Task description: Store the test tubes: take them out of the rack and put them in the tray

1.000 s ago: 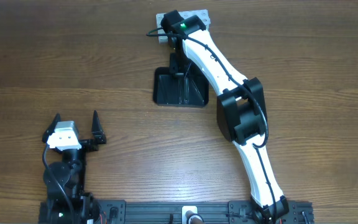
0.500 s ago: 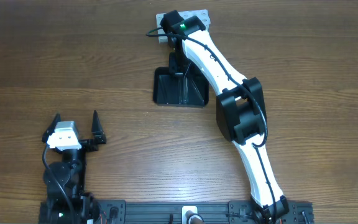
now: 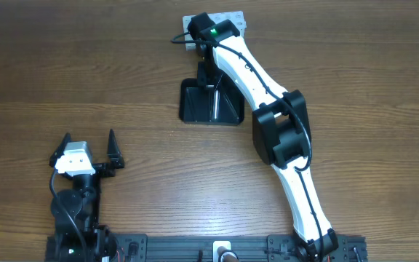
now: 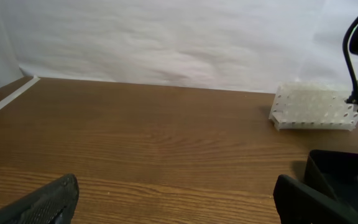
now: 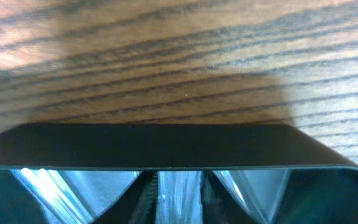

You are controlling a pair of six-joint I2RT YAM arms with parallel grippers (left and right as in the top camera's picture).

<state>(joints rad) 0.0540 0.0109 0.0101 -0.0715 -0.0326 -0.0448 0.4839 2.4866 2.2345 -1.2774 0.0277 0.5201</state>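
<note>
My right gripper [image 3: 208, 73] hangs over the far edge of the black tray [image 3: 192, 109], fingers pointing down into it. A clear test tube [image 3: 214, 103] runs from those fingers into the tray. In the right wrist view the tube [image 5: 179, 194] sits between my two dark fingers, just inside the tray's rim [image 5: 166, 146]. The white rack [image 3: 228, 19] stands right behind the tray, partly hidden by the right arm, and it shows as the pale rack [image 4: 316, 107] in the left wrist view. My left gripper [image 3: 89, 149] rests open near the table's front left, holding nothing.
Bare wooden table surrounds the tray and the rack. The right arm stretches diagonally from the bottom right up to the tray. A white wall backs the table's far edge. The tray's far left corner [image 4: 340, 171] is in the left wrist view.
The clear tube under the right gripper now shows brighter and a little lower inside the tray. Both arms have hardly moved.
</note>
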